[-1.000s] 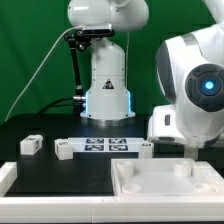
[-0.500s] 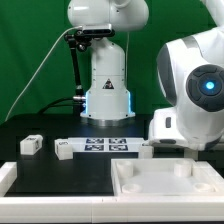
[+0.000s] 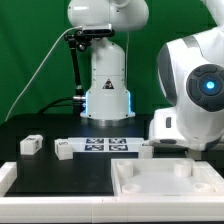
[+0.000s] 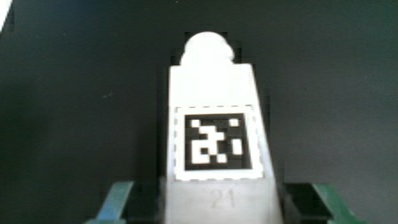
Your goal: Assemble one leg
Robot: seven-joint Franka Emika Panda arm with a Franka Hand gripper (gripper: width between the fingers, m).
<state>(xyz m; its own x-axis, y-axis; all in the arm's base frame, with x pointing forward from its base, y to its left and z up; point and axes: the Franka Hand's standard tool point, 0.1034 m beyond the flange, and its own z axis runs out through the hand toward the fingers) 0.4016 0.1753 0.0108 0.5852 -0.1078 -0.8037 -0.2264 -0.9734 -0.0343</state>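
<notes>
In the wrist view a white leg [image 4: 221, 120] lies on the black table, long and narrow with a rounded far end and a black-and-white marker on its upper face. It runs between my gripper [image 4: 226, 203] fingers. The left finger [image 4: 121, 200] and the right finger [image 4: 327, 200] press on the leg's sides, so the gripper is closed on it. In the exterior view the arm's hand [image 3: 166, 126] is low over the table at the right, with this leg [image 3: 147, 150] just under it; the fingertips are hidden there.
Two other small white legs [image 3: 31, 144] [image 3: 64, 149] lie at the exterior view's left. The marker board [image 3: 100, 146] lies in the middle. The large white tray-like piece [image 3: 128, 184] fills the front right. The robot base [image 3: 106, 95] stands behind.
</notes>
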